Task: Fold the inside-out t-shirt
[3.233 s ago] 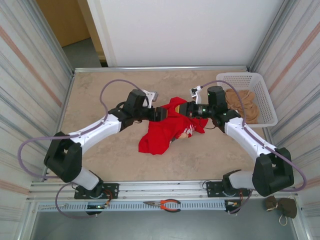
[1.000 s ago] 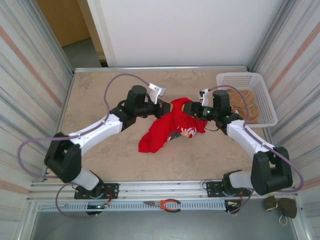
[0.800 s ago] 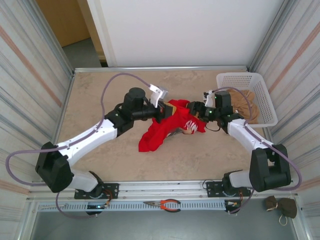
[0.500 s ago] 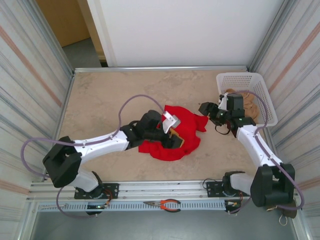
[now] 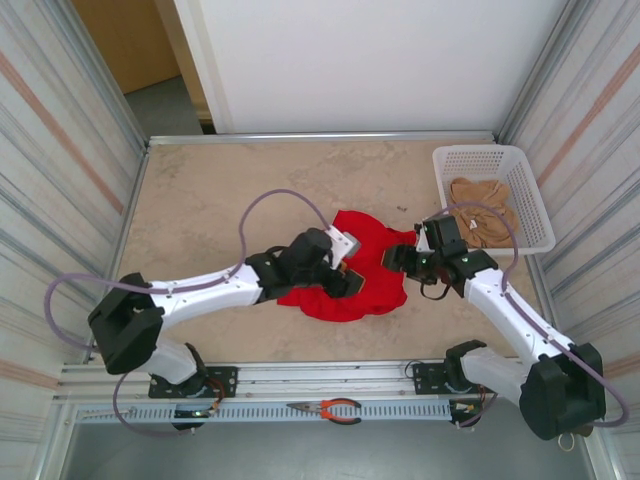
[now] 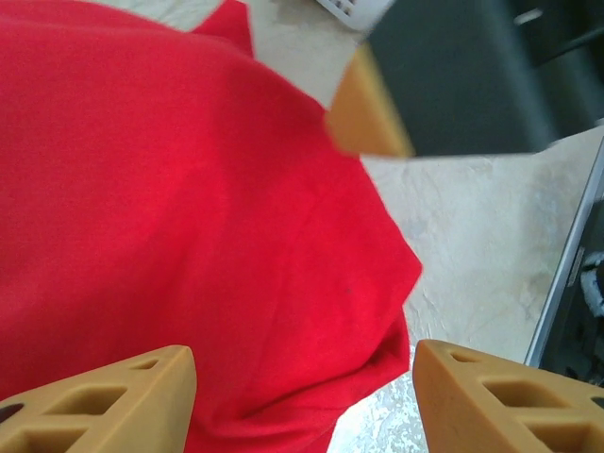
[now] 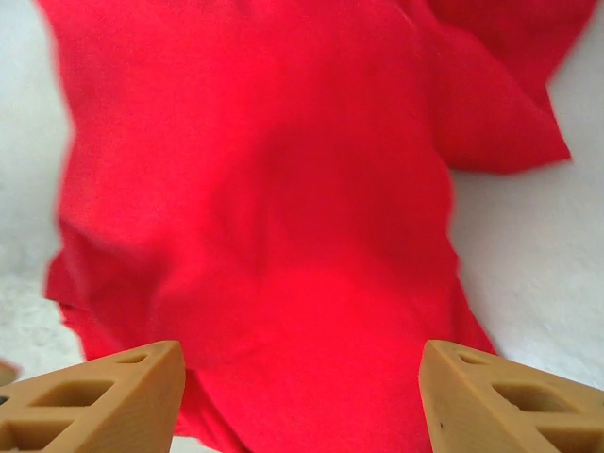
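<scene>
The left arm reaches low toward the right and the right arm bends leftward, with the left gripper [image 5: 347, 280] and right gripper [image 5: 393, 258] close together, jaws parted.

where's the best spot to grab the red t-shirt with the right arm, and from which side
Probably the loose flap poking out at the far right corner of the t-shirt. It juts clear of the bunched heap with bare table around it, so come in low from the right and pinch its edge.
</scene>
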`<state>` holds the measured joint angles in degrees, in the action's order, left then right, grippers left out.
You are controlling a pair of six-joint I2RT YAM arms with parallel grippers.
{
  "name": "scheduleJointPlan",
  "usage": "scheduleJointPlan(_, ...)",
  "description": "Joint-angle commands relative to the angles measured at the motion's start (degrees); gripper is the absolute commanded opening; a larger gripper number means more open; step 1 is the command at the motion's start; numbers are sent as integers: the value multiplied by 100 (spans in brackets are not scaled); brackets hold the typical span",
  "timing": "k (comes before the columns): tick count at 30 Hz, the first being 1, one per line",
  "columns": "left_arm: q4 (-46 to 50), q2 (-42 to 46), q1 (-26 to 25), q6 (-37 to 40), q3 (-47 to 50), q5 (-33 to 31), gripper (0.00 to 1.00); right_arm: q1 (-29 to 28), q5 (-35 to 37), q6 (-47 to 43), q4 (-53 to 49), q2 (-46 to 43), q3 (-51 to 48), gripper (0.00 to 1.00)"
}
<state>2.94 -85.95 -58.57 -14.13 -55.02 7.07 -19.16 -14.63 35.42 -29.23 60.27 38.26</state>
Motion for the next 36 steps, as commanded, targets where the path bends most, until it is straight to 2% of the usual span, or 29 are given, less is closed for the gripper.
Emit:
scheduleJointPlan(1,406,-464,-352,671,-390,-407,63,0,145,124,-45,92,-289,65)
scheduleJointPlan(5,327,-826,-487,646,-496,-413,63,13,84,185,383,508,-435,63)
scheduleJointPlan(6,285,-848,-497,627,-478,-406,63,13,41,180,467,621,-434,61)
scheduleJointPlan(7,237,-851,-502,622,-452,-412,63,32,-34,155,557,746,-397,54)
scheduleJointPlan(9,209,-851,-516,634,-417,-469,63,86,-191,91,628,888,-256,21)
scheduleJointPlan(10,220,-853,-515,674,-413,-487,63,93,-266,71,623,899,-132,9)
scheduleJointPlan(11,225,-860,-509,712,-413,-517,63,99,-345,71,622,871,-26,2)
scheduleJointPlan(19,418,-1066,-654,1175,-725,-969,65,83,-775,127,377,741,966,0)
scheduleJointPlan(30,296,-1778,-701,1471,-1481,-1981,64,-228,-701,325,443,810,1259,0)
scheduleJointPlan(33,312,-1982,-661,1522,-1588,-2074,59,-295,-673,349,446,840,1298,0)
scheduleJointPlan(35,287,-2050,-595,1471,-1583,-2104,50,-325,-664,360,461,857,1332,0)
scheduleJointPlan(36,259,-2057,-537,1418,-1551,-2099,41,-334,-664,360,462,872,1337,0)
